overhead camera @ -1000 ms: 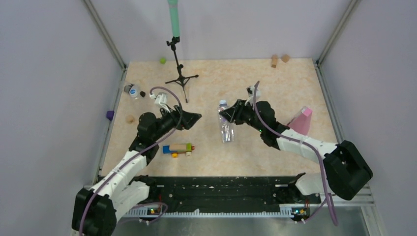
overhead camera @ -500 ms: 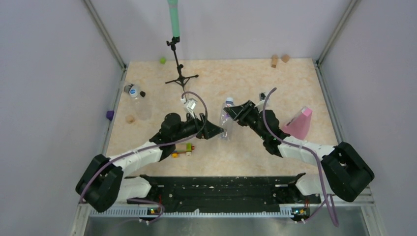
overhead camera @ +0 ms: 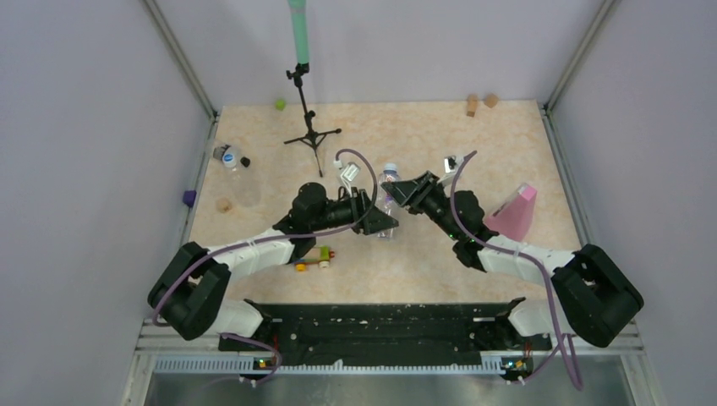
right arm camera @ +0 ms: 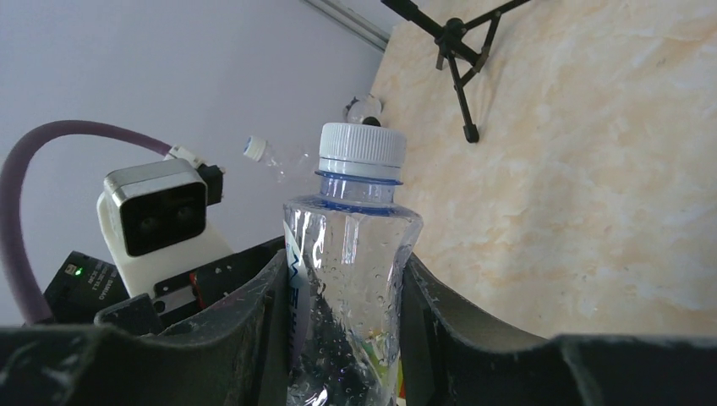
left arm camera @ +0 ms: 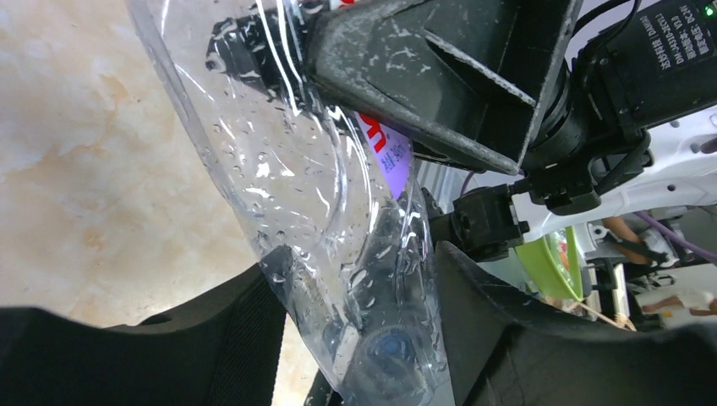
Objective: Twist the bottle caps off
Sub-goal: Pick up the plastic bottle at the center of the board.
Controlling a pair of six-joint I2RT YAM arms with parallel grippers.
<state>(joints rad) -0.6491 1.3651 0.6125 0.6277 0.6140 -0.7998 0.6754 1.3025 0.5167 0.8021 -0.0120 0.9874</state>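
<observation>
Holding the bottle: the right gripper (right arm camera: 342, 272) is closed to a narrow gap on the bottle (right arm camera: 351, 245) just under its shoulder, one finger tight against each side.
Cap: the white cap (right arm camera: 361, 150) sits on the neck above a blue ring, and neither gripper touches it.
Left gripper: the left gripper (left arm camera: 359, 279) is partly closed around the bottle's lower end, and its fingers (left arm camera: 245, 338) lie against both sides of the clear wall.
Bottle's place: it is over the middle of the table (overhead camera: 423, 135) between the two arms, with its cap end pointing toward the far wall. It is clear, with drops of water inside and a purple label (left arm camera: 395, 156). Its base is clear of the table.
Second bottle: the second bottle (overhead camera: 230, 158) stands upright near the table's left edge, well apart from both arms, with a small black cap (overhead camera: 245, 162) just beside it.
Around: a tripod stand (overhead camera: 309, 135) stands toward the far left. A pink wedge (overhead camera: 517, 211) sits beside the right arm. A toy car (overhead camera: 311, 256) lies just beside the left arm.
</observation>
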